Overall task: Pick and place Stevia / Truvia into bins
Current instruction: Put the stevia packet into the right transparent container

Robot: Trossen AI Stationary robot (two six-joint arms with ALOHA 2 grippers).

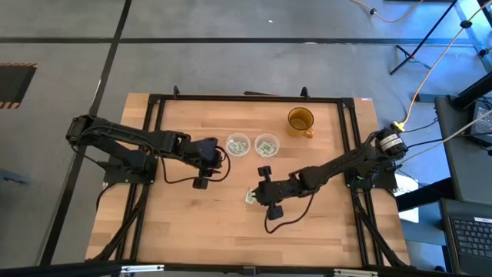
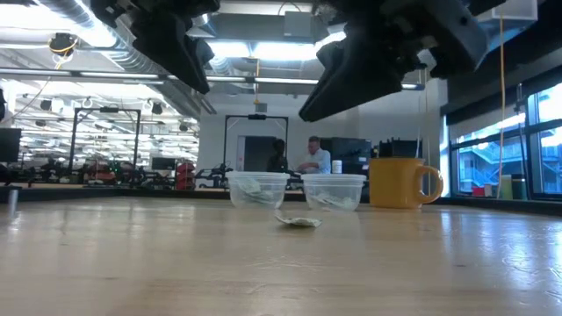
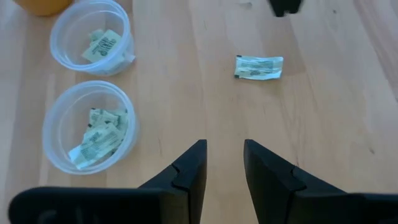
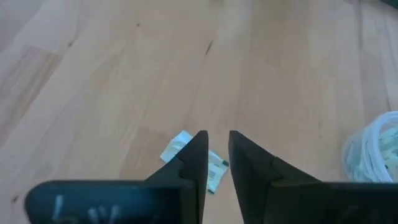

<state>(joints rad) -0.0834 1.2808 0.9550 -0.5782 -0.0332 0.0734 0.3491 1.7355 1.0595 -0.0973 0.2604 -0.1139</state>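
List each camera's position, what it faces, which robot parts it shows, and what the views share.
High view: above the table, looking straight down; both arms, left gripper, right gripper.
Low view: at tabletop height, looking level across at two clear cups and the room; arms hang from above.
Left wrist view: over the left arm's open fingers, facing both cups.
Right wrist view: over the right arm's parted fingers, facing the table.
Shared: one loose sachet shows in all views.

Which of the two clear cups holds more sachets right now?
The clear round plastic cup nearer the left tool holds a heap of pale green sachets; the other clear cup, beside the amber mug, shows only one or two.
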